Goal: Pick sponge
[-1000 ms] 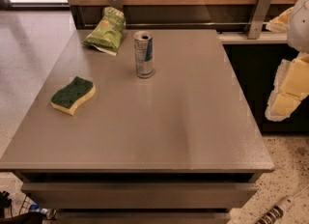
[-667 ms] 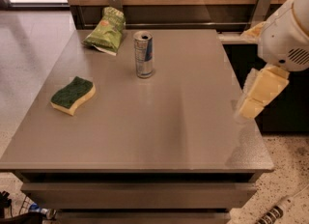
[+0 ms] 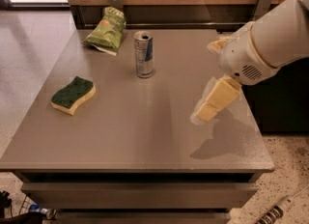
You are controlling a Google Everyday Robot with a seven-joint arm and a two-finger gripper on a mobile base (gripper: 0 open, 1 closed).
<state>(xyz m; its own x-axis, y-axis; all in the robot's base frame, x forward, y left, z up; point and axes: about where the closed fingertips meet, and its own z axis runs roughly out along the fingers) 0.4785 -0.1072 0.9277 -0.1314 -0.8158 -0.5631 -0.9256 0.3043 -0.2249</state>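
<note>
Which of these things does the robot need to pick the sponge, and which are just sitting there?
For the job:
sponge, on the left side of the table
hand, open, over the table's right side

Just lying about:
green snack bag, at the back of the table
drink can, standing upright near the bag

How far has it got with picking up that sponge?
Nothing is done yet: the sponge lies untouched at the table's left side. In hand: the gripper hovers over the right side, jaws open and empty. Left: cross past the can, close on the sponge, lift.
</note>
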